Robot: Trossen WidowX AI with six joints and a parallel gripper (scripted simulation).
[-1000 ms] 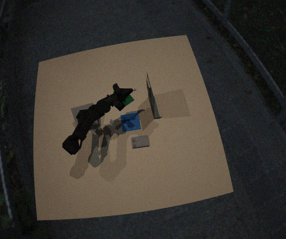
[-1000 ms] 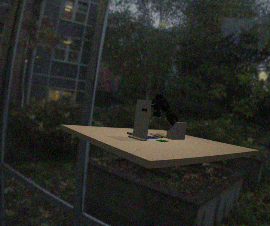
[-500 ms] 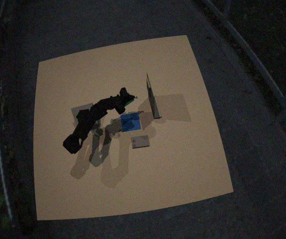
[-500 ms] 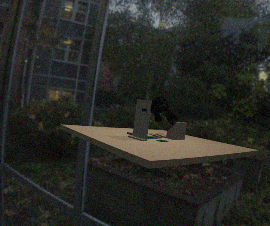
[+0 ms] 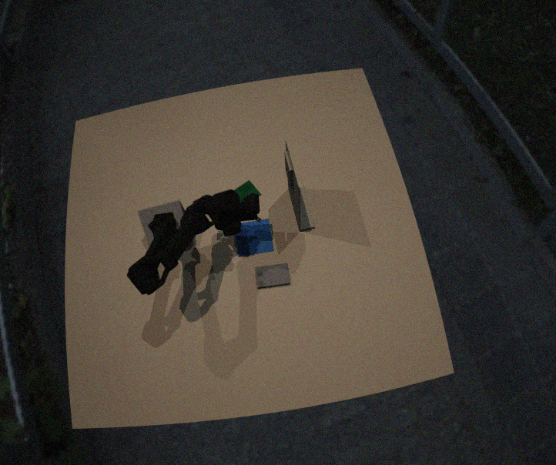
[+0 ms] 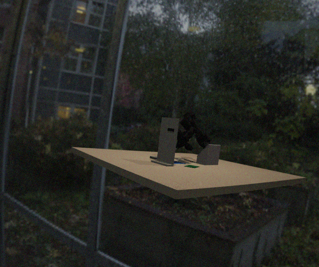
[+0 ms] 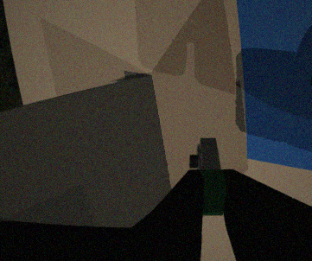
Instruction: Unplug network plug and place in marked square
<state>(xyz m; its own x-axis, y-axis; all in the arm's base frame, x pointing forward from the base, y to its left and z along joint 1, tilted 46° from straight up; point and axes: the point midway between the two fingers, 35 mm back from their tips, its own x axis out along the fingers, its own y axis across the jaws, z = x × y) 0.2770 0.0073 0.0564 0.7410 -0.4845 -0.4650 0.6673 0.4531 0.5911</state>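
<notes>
The gripper (image 5: 255, 215) (image 6: 178, 146) (image 7: 210, 181) grips the plug (image 5: 258, 220) (image 7: 210, 155), apparently unlocked and free of the panel (image 5: 296, 200) (image 6: 165, 143) (image 7: 77, 151); placing, release and withdrawal remain.

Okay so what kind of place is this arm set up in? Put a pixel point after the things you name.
Probably outdoors at dusk, near a building: lit windows (image 6: 79, 11), dark trees (image 6: 240, 86) and a planter (image 6: 257, 232) surround the table (image 5: 318, 325) (image 6: 225, 178).
</notes>
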